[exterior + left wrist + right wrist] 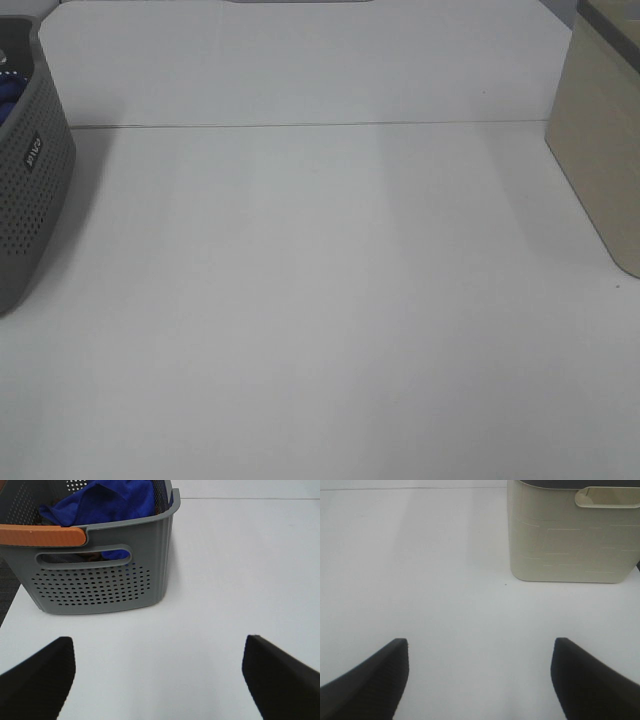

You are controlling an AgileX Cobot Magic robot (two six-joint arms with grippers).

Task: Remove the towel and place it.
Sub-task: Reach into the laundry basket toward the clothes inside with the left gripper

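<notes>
"Inside the grey basket [100, 585] sits the blue towel [107, 500], all bunched up. Why?"

"I think it is too long to lie flat in there. It has not come out yet."

"Who grabs it?"

"Maybe the left end effector [156, 645]. It faces the basket, spread wide with nothing in it."

"And the right end effector [480, 645]?"

"Spread wide too, nothing in it, over the white surface [420, 555] near a cream bin [560, 545]. Maybe the towel goes on that bare surface."

One towel [107, 500], one basket [100, 587], one bin [560, 540]
</notes>
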